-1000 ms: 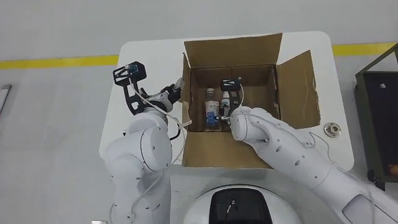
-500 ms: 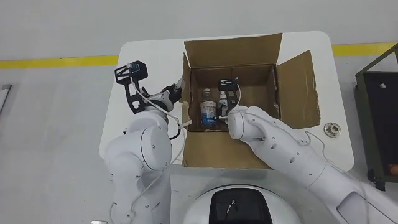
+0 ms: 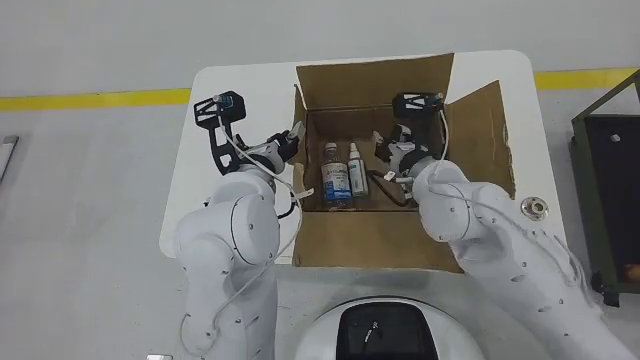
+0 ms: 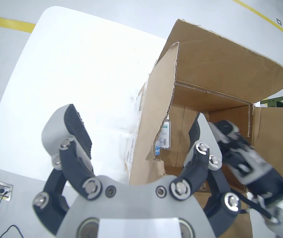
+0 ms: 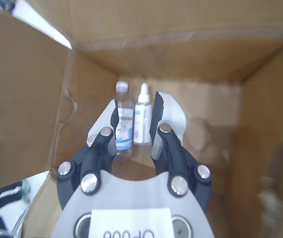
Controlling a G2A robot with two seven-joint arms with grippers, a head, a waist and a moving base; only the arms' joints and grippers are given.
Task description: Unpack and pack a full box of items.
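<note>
left arm (image 3: 238,232) folded, jaws spread wide, empty, right arm (image 3: 472,222) extended forward, jaws parted, empty

Matt brown cardboard box (image 3: 480,145), clear plastic bottle (image 3: 336,176), smooth white table (image 3: 245,88)

Pale grey floor (image 3: 100,20) surrounds the white table (image 3: 250,90); a yellow line (image 3: 90,99) passes its far side, with perhaps a green cart (image 3: 610,190) off its right end.

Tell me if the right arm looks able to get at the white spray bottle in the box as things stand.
Probably yes. The right pincer hangs open and empty over the open box, above the white spray bottle, with nothing between them. The clear bottle lying beside it may crowd one finger.
</note>
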